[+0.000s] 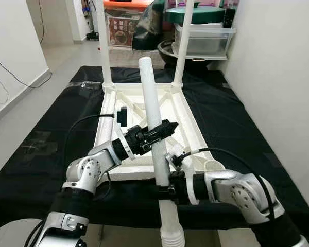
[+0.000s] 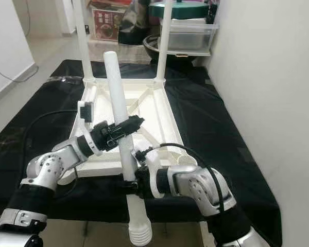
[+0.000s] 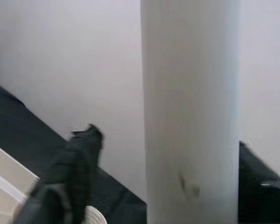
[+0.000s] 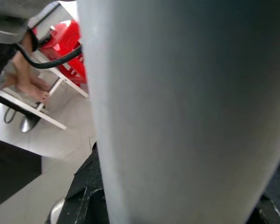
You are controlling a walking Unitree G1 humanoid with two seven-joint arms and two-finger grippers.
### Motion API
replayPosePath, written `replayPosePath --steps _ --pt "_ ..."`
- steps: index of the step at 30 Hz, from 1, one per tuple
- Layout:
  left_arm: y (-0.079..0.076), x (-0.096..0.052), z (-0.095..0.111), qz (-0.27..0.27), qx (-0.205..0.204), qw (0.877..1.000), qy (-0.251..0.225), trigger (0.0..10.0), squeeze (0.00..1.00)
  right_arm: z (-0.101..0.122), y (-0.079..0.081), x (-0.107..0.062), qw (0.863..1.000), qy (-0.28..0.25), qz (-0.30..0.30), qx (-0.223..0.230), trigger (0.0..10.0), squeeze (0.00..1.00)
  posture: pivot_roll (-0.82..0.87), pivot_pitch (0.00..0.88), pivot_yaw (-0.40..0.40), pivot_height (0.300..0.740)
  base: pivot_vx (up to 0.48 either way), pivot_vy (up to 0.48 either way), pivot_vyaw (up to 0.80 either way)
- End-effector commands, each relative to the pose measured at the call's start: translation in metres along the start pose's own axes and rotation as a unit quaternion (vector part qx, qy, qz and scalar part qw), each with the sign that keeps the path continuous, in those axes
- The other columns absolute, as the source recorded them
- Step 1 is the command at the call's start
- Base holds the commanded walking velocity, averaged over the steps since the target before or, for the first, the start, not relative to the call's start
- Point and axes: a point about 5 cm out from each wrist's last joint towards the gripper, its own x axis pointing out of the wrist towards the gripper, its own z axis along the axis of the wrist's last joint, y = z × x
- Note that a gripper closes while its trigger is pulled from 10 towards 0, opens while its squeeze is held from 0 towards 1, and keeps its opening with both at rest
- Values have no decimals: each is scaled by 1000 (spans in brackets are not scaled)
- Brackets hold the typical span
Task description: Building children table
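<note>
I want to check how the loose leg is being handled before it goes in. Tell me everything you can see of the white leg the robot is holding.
The white leg is a long, smooth, plastic-looking tube with a rounded top and a ribbed, threaded lower end. It stands nearly upright, tilted slightly, above the near edge of the upturned tabletop. The left gripper is open around it mid-length; the right gripper holds it lower down. It is not yet seated in a socket.

White table leg (image 4: pixel 186 116): broad pale cylinder, very close, blurred. Beside it: a person's bare foot (image 4: pixel 30 88) on pale floor (image 4: pixel 37 186); red object (image 4: pixel 67 44) behind white frame bars (image 4: pixel 60 86); black cable (image 4: pixel 56 59); black cloth (image 4: pixel 86 179) edge below.
</note>
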Motion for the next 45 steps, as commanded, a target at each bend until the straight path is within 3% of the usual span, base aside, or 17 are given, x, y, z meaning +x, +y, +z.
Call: replayPosePath --steps 1,5,11,12,13,16,18,21,22,23,24,26,27,30,32,35,45 --pt "-4 4 8 -5 19 1000 -8 10000 1000 3 6 1 1000 -10 10 -5 0 0 41 0 -50 740 0 0 0" --pt "-6 -3 18 -9 9 1000 -28 10000 1000 4 1 -4 1000 -24 -3 3 0 0 41 0 -50 740 0 0 0" --pt "-5 -20 21 10 5 999 -41 10000 1000 14 -21 -31 994 -81 -64 24 0 0 46 0 -61 740 0 0 0" --pt "-6 -23 22 13 4 999 -50 10000 824 17 -26 -38 992 -93 -79 26 0 0 46 0 -61 740 0 0 0" --pt "-6 -26 26 19 3 998 -63 10000 0 22 -33 -47 988 -114 -103 27 0 0 46 0 -61 740 0 0 0" --pt "-5 -34 37 51 17 994 -97 10000 0 41 -60 -77 958 -199 -206 35 0 0 43 0 -59 740 0 0 0" --pt "-5 -34 37 51 17 994 -97 10000 0 41 -60 -77 958 -199 -206 35 0 0 43 0 -59 740 0 0 0" --pt "-2 -42 44 82 28 990 -116 10000 0 59 -74 -96 915 -273 -295 29 0 0 45 0 -57 740 0 0 0" --pt "-2 -42 44 82 28 990 -116 10000 0 59 -74 -96 915 -273 -295 29 0 0 45 0 -57 740 0 0 0" --pt "0 -46 44 105 41 988 -109 10000 0 65 -78 -101 896 -294 -333 29 0 0 46 0 -56 740 0 0 0" --pt "0 -46 44 105 41 988 -109 10000 0 65 -78 -101 896 -294 -333 29 0 0 46 0 -56 740 0 0 0" --pt "4 -51 37 144 89 984 -58 10000 0 73 -81 -102 865 -322 -383 31 0 0 63 0 -60 740 0 0 0" --pt "6 -51 30 159 123 979 -14 10000 0 77 -79 -98 859 -332 -388 35 0 0 70 0 -63 740 0 0 0" --pt "6 -52 23 170 154 973 27 10000 0 80 -78 -95 855 -341 -389 39 0 0 70 0 -63 740 0 0 0" --pt "9 -54 9 186 213 953 105 10000 0 91 -69 -83 852 -368 -369 55 0 0 80 0 -61 740 0 0 0" --pt "12 -55 4 195 243 940 138 10000 0 104 -59 -75 853 -387 -346 54 0 0 77 0 -57 740 0 0 0" --pt "8 -42 -1 154 277 935 162 10000 0 122 -34 -57 849 -414 -328 16 0 0 70 0 -47 740 0 0 0"
